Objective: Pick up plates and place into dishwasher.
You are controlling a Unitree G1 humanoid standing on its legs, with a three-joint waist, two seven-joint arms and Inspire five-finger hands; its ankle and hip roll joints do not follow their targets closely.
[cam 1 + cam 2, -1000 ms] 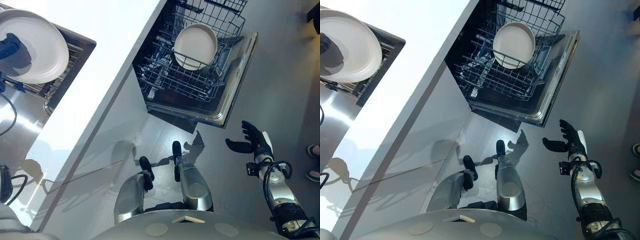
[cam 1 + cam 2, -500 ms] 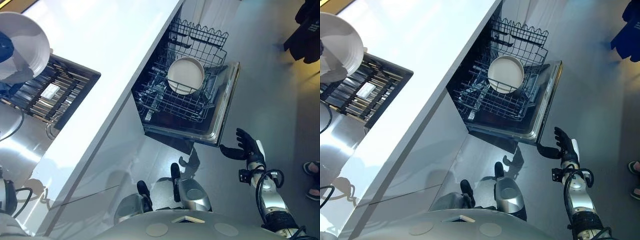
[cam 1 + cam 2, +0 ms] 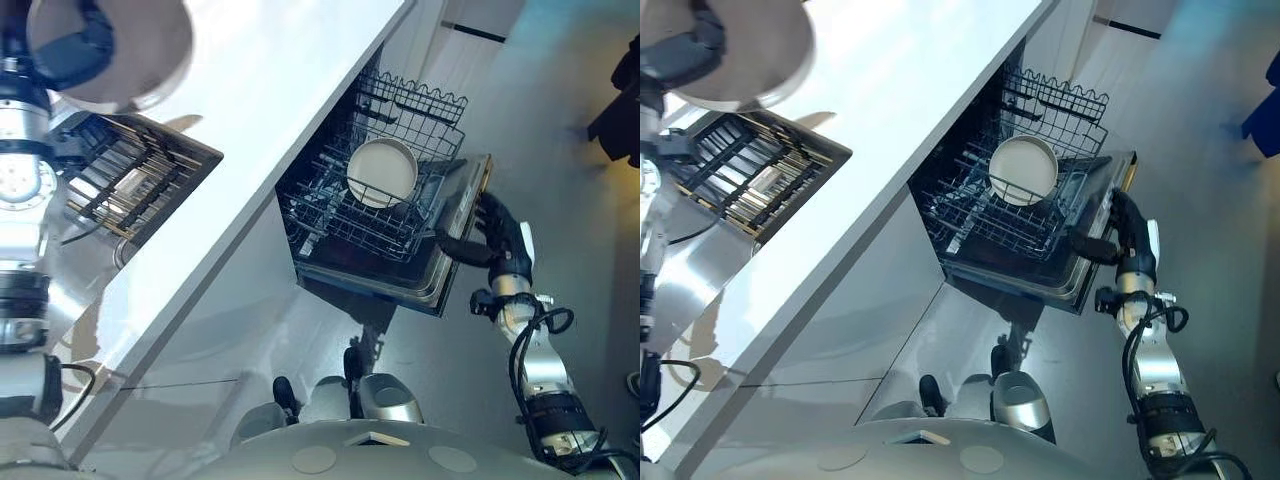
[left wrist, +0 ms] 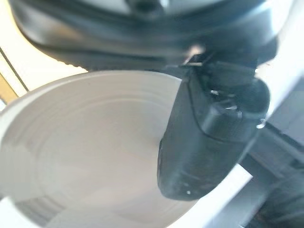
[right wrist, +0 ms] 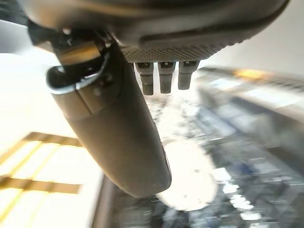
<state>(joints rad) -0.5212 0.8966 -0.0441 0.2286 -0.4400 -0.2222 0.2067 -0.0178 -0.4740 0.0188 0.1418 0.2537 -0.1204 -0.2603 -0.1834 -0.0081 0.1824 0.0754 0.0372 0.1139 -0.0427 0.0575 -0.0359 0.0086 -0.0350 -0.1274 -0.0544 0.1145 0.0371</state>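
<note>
Well, the left hand point(image 3: 62, 48) is up at the far left above the counter point(image 3: 270, 110), gripping a plate point(image 3: 150, 50), thumb point(image 4: 209, 137) pressed on its face. The plate hangs over the far end of the drain rack point(image 3: 130, 180) sunk in the counter. Right of the counter's long edge the dishwasher door point(image 3: 440, 285) lies open, with the wire rack point(image 3: 340, 215) pulled out over it. A second plate point(image 3: 381, 172) lies flat in the rack. The right hand point(image 3: 503, 240) is at the door's right edge, fingers open and spread; whether it touches I can't tell. Bare floor point(image 3: 560, 170) lies open to the right.
</note>
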